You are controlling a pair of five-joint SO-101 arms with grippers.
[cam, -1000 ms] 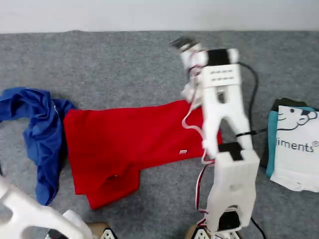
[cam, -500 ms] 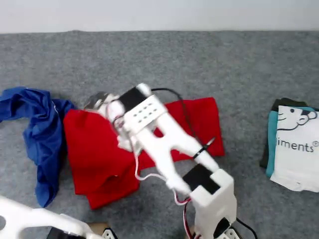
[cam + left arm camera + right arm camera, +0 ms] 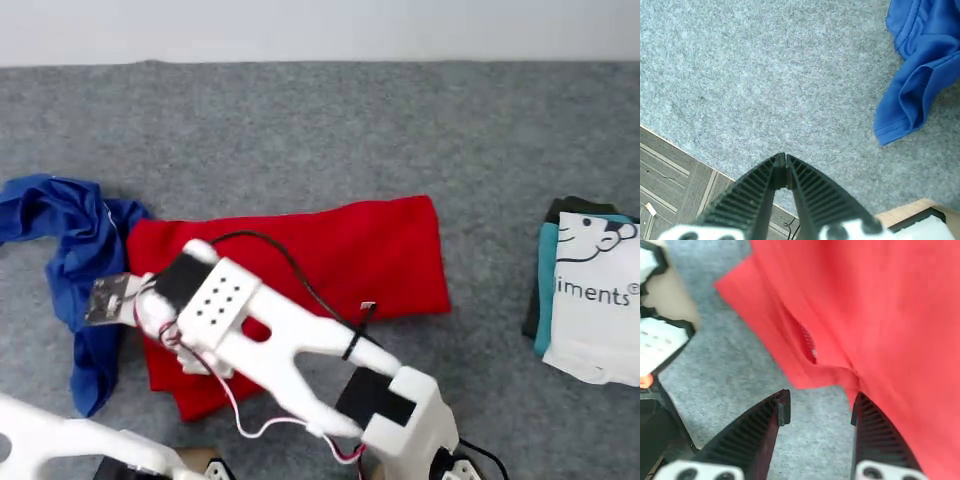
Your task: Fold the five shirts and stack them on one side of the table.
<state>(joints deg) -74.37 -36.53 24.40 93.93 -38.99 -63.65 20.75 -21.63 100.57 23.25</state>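
R. gripper (image 3: 820, 405): jaws set apart, nothing held; positioned just over the edge of the red shirt (image 3: 880, 315), a fold of cloth seen between and ahead of the tips, grey table cover (image 3: 730, 370) below. In high view, R. gripper (image 3: 112, 298) is found at the red shirt's (image 3: 340, 255) end nearest the blue shirt (image 3: 75, 250), arm laid across the cloth. Red shirt is spread out away from the gripper, one corner doubled under near the arm. Blue shirt: crumpled, just beside the gripper, touching the red shirt's edge. Folded stack (image 3: 595, 295): well apart, past the red shirt's far end; white printed item on top, teal and dark items under it. L. gripper (image 3: 785, 162): jaws pressed tip to tip, nothing between; held over bare grey cover (image 3: 765, 75). Blue shirt's (image 3: 925, 60) hem near, ahead of the tips, not touched. Wood-look floor (image 3: 670, 170) seen past the cover's edge beside it.
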